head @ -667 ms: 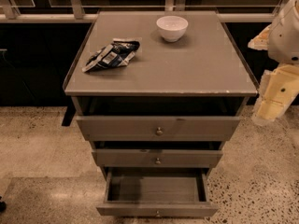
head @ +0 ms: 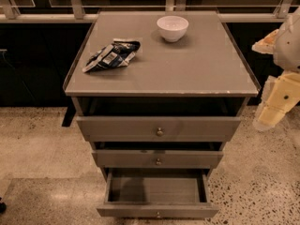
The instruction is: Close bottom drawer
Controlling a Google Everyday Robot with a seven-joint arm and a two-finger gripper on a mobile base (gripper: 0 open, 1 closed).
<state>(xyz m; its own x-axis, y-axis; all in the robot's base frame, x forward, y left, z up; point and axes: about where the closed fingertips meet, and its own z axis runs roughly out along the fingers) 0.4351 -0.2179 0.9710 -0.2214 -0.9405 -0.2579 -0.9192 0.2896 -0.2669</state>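
The bottom drawer [head: 157, 211] is the lowest of three grey-brown drawers in the cabinet. It stands pulled far out, its inside is bare, and a small round knob sits on its shallow front. The middle drawer [head: 158, 159] and the top drawer [head: 159, 129] are each pulled out a little. My arm shows as white and cream parts at the right edge. The gripper [head: 274, 108] hangs there, to the right of the cabinet well above the top drawer's height, well away from the bottom drawer and touching nothing.
A white bowl [head: 172, 27] and a crumpled dark snack bag [head: 112, 55] lie on the cabinet top [head: 187, 69]. A railing with glass runs behind the cabinet. Speckled floor [head: 37, 149] lies to the left, right and front.
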